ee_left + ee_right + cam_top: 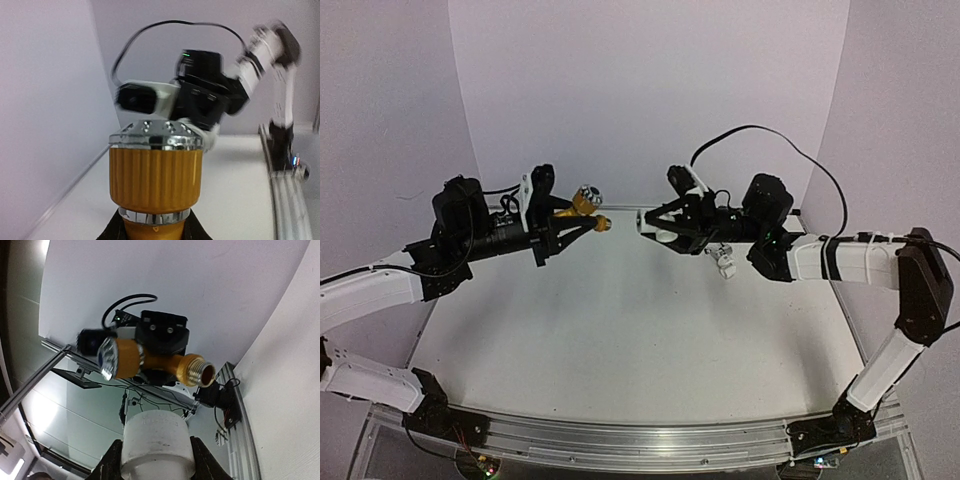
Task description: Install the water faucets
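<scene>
My left gripper is shut on the brass-gold water faucet and holds it up above the table. In the left wrist view its ribbed gold knob with a chrome cap rises from between the black fingers. My right gripper is shut on a short white pipe fitting, which fills the bottom of the right wrist view. The faucet's threaded end points toward the fitting. A small gap separates the two in mid-air. No silver faucet can be made out for certain.
A small pale, shiny part lies on the white table under the right arm's wrist. White walls close off the back and both sides. An aluminium rail with the arm bases runs along the near edge.
</scene>
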`<state>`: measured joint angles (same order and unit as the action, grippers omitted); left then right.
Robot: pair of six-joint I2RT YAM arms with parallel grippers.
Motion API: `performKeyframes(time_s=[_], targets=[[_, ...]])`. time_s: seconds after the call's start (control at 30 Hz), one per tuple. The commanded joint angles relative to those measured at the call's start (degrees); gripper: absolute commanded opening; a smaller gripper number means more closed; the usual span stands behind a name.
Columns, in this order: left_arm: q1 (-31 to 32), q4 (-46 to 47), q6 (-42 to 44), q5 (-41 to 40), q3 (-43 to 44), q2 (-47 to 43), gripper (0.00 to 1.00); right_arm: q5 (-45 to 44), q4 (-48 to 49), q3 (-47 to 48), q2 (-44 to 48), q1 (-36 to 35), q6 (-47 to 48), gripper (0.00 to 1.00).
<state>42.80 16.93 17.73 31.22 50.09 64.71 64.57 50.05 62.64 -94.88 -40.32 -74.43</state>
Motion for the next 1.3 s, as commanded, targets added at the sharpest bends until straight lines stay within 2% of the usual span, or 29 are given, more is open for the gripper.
performKeyframes(time_s=[0.0, 0.07, 0.13, 0.2, 0.3, 0.4, 0.6, 0.7, 0.83, 1.27], targets=[[-0.3, 14.9, -45.5, -20.1, -1.2, -0.9, 0.0, -0.6, 1.8, -1.0, 7.0, 0.2, 18.4, 0.0], [-0.4, 14.8, -61.8, -22.5, -1.8, -0.9, 0.0, -2.3, -9.4, -1.7, 10.8, 0.2, 33.4, 0.0], [-0.9, 14.6, -77.3, -19.7, -1.0, 0.2, 0.0, -6.4, -18.5, -2.0, 14.0, -0.1, 51.3, 0.0], [-0.9, 14.6, -89.9, -16.5, 0.5, 2.2, 0.0, -10.1, -24.7, -1.9, 16.5, -0.6, 64.2, 0.0], [-0.9, 14.7, -104.9, -9.3, 2.5, 6.8, 0.0, -14.0, -26.5, -2.0, 17.7, -0.7, 76.5, 0.0], [-0.4, 15.1, -112.8, -8.0, 1.9, 8.1, 0.0, -16.4, -31.8, 1.2, 15.5, -1.6, 87.0, 0.0], [2.6, 15.2, -118.6, -10.7, 0.9, 7.0, 0.0, -19.9, -33.1, 1.0, 14.1, -2.6, 101.5, 0.0], [4.7, 15.4, -121.4, -11.9, 0.2, 7.5, 0.0, -21.5, -32.0, 0.4, 14.3, -3.1, 104.9, 0.0], [6.2, 15.4, -123.8, -13.4, -0.6, 7.9, 0.0, -21.9, -30.7, 0.8, 13.7, -3.4, 105.7, 0.0], [7.0, 15.5, -123.5, -15.6, -0.9, 7.9, 0.0, -18.9, -24.8, 1.8, 10.7, -4.2, 100.8, 0.0]])
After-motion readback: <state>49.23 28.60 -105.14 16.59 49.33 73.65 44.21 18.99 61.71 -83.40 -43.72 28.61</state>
